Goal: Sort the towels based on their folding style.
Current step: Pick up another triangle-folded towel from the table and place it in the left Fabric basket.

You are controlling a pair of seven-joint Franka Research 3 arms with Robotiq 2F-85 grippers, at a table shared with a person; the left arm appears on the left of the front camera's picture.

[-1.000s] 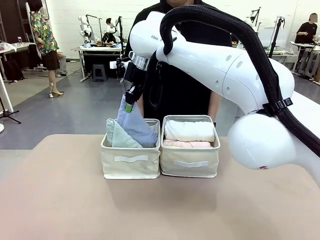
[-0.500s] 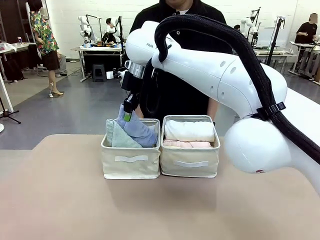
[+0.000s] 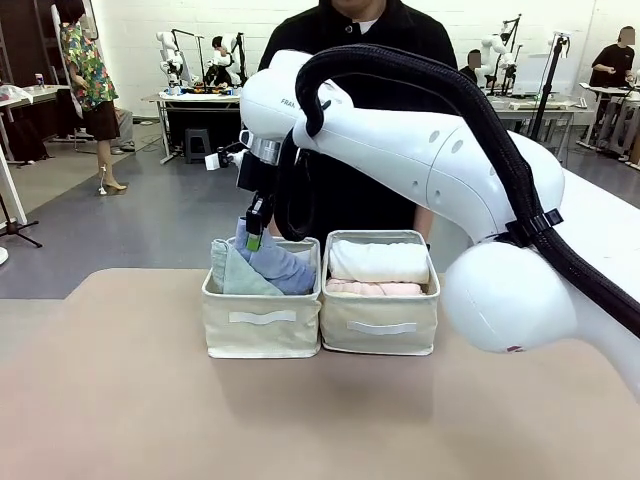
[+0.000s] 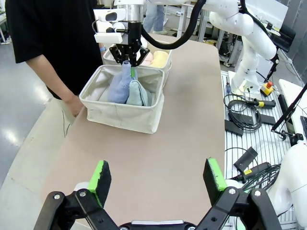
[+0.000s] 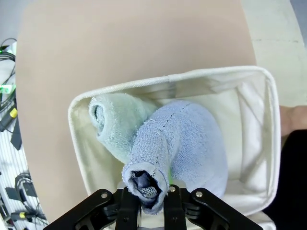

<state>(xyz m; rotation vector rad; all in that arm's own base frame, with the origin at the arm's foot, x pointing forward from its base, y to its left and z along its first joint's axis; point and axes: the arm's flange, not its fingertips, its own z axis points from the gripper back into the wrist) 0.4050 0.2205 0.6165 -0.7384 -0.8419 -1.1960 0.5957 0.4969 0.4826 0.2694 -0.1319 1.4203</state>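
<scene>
Two baskets stand side by side at the centre of the front view, on the desk [image 3: 120, 400]. The left basket [image 3: 262, 325] takes the cone-folded towels; the right basket [image 3: 380, 322] holds rolled ones, a white towel [image 3: 378, 262] above a pink towel [image 3: 372, 288].

Step in hand, as judged: seating the blue towel [image 3: 275, 265] in the left basket. The right fingers [image 3: 254, 233] are pinched tight on the cone's tip, seen at the lower centre of the right wrist view, where the blue towel's body already lies inside the basket walls, leaning on the teal towel [image 5: 115, 122].

Procedure:
1. Lower until the cone's base rests on the basket floor; the tip should slacken.
2. Spread the fingers fully before lifting. Terry loops may snag on the pads.
3. Withdraw straight up, clear of the soft rim, which would likely buckle if brushed.

The left fingers [image 4: 156, 179] are spread wide with nothing between them, at the bottom of the left wrist view, well apart from the baskets.

Materials: both towels are thick looped terry, rounded, tapering to a hemmed tip. The baskets are beige fabric with limp, slightly bowed walls.
</scene>
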